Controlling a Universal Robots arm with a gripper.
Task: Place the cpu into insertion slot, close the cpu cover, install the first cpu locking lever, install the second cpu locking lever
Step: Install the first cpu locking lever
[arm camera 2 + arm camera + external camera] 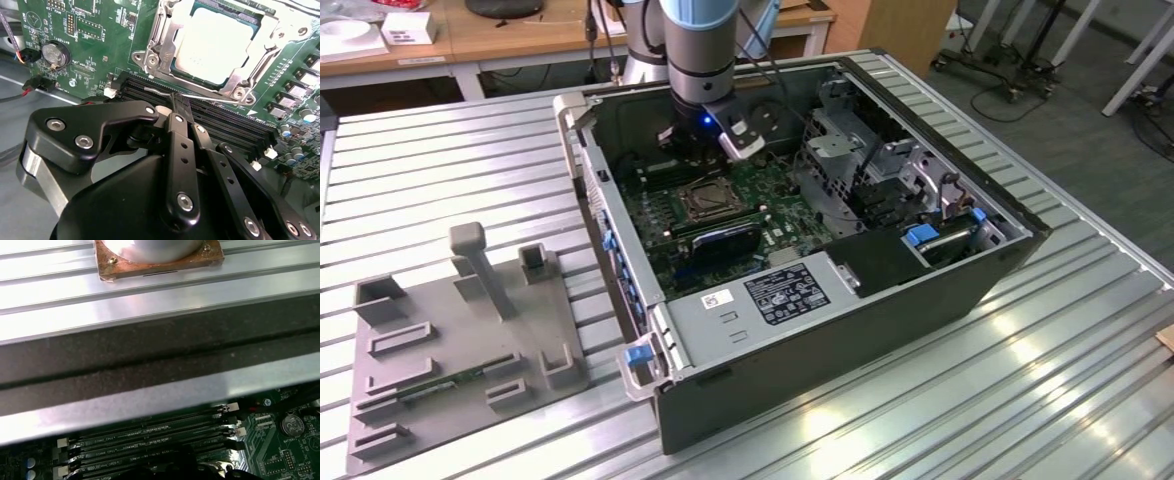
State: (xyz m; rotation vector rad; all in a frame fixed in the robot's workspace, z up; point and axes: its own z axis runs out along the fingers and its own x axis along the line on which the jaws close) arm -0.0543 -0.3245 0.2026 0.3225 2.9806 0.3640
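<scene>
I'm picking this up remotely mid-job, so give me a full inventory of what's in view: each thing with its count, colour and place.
case: one, black, open on the ribbed metal table
motherboard: one, green, inside the case
cpu: one, silver-grey, seated in the slot
slot: one, silvery rim, on the motherboard
cover: one, silvery frame, lying around the cpu
memory slots: several, black, in a row beside the slot
coin cell: one, silver, on the motherboard
fixture tray: one, grey, on the table at the exterior view's left
arm: one, blue-grey, reaching into the case
gripper: one, black, fingers together over the memory slots
</scene>
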